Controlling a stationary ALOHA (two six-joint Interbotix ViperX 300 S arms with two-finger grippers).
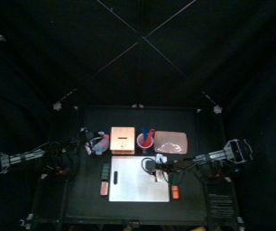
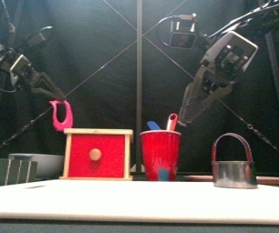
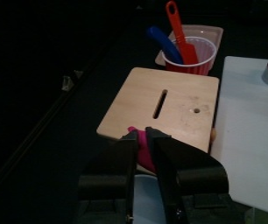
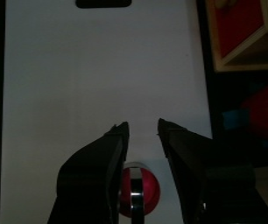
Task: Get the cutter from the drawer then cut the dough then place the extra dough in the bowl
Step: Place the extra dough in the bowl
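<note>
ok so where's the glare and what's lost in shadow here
front view: light glares high on the curtain, white board shines; top view: table edges lost in dark; left wrist view: left hand, shut on dough, dark over the lit wooden box; right wrist view: open right hand dark against the bright board.

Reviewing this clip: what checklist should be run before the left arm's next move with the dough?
1. Left gripper shut on extra dough: ok.
2. Dough clear of the white board: ok.
3. Dough over the bowl: not ok, it hangs above the wooden box edge.
4. Bowl empty: cannot tell.
5. Right gripper open, out of the way over the board near the cutter: ok.
</note>
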